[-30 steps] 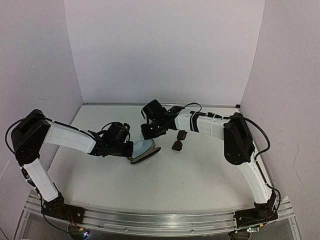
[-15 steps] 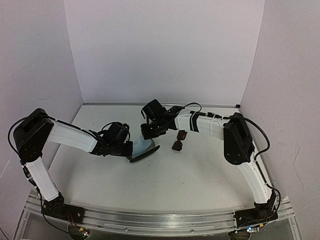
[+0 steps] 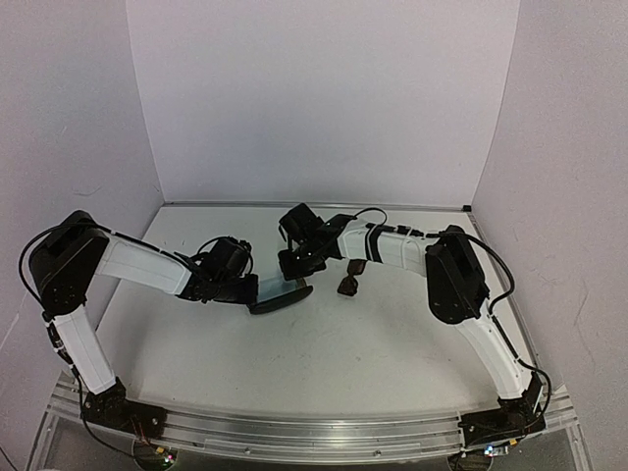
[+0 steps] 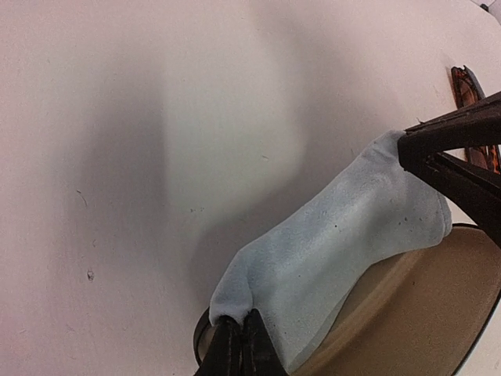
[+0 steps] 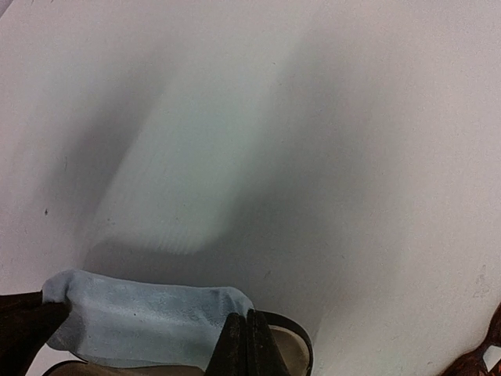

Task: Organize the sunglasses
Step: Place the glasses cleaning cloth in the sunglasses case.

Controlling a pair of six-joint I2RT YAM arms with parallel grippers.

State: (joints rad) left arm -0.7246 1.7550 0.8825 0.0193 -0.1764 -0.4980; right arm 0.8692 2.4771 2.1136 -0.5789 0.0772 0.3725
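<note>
The left gripper (image 4: 239,345) has its two fingers pressed together on one corner of a light blue cloth (image 4: 337,251) of soft fabric, with no gap showing between them. The right gripper (image 5: 246,341) is likewise clamped tight on the opposite end of the same piece, so the cloth hangs stretched between the two grippers (each wrist camera catches the other gripper's dark fingers at the far end). Under the cloth lies a black oval case with tan lining (image 4: 438,305), open and facing up. The cloth runs lengthwise along one side of it and covers part of the lining, though whether the fabric rests on the rim cannot be told. The case sits on a white table (image 4: 117,117), between the two wrists in the overhead view. The small folded sunglasses with a dark brownish-black frame (image 3: 348,280) lie on the table to the right of the case, near it but apart, just beside the right arm's wrist and held by neither gripper.
</note>
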